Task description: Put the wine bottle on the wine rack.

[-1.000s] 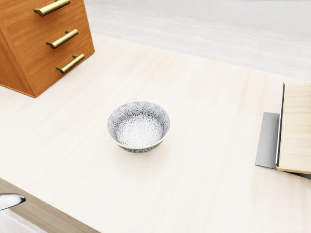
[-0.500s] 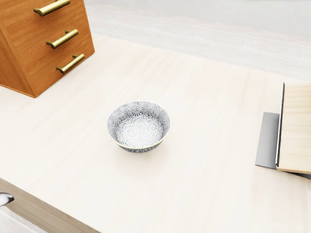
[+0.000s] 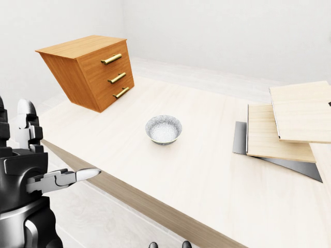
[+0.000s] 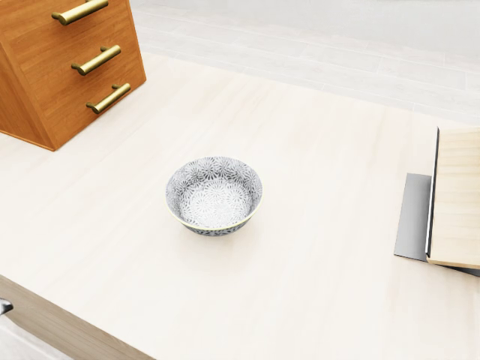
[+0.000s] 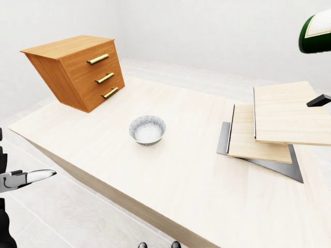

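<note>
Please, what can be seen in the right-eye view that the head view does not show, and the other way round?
Only the right-eye view shows a dark green rounded object with a cream band at its top right edge, the wooden drawer chest's flat top, two stacked pale wooden boards in full, and the robot's left hand.

Only the head view shows the bowl's floral pattern clearly.

Both show the small patterned grey-white bowl, the orange-brown wooden drawer chest with brass handles, and the pale wooden table.

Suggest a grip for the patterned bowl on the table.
Take the patterned bowl by its rim, coming down from above and pinching the wall on the side toward the head view's bottom edge. It sits upright and empty on the table, and its rounded, flaring walls would probably slip in a sideways squeeze.
</note>
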Robot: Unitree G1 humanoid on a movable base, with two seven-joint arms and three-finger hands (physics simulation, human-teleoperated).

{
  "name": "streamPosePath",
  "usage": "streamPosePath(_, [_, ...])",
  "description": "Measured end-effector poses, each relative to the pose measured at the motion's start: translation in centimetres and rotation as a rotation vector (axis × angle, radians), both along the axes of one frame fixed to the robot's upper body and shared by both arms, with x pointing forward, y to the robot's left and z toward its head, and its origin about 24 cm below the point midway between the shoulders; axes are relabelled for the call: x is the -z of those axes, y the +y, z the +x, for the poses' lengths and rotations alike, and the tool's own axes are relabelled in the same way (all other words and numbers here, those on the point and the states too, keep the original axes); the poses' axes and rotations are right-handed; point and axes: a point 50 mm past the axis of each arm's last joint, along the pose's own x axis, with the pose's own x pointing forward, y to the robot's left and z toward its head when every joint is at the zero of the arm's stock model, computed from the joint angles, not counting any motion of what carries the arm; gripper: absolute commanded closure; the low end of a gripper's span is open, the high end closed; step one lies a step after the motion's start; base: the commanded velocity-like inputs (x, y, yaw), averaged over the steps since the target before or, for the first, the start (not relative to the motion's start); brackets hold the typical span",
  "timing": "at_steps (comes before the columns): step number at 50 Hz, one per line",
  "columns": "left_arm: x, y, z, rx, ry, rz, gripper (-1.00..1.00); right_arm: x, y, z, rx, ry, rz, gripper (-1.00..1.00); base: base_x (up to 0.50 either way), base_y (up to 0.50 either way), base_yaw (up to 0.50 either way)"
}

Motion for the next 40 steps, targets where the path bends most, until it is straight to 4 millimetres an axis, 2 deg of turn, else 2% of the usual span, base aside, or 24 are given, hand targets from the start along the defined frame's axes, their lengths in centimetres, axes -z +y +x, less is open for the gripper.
streamPosePath(17, [0.2, 0.1, 0.1, 0.0, 0.009, -0.003, -1.0, 0.1, -1.2, -0.5, 0.069, 0.058, -0.15, 1.0, 0.0, 0.0, 0.0])
streamPosePath(30, [0.1, 0.0, 0.1, 0.0, 0.004, 0.0, -1.0, 0.8, -2.5, -1.6, 0.101, 0.081, -0.173, 1.0, 0.0, 0.0, 0.0])
streamPosePath(40, [0.1, -0.1, 0.1, 0.002, 0.005, 0.0, -1.0, 1.8, -3.1, -1.6, 0.097, 0.103, -0.163, 1.0, 0.0, 0.0, 0.0])
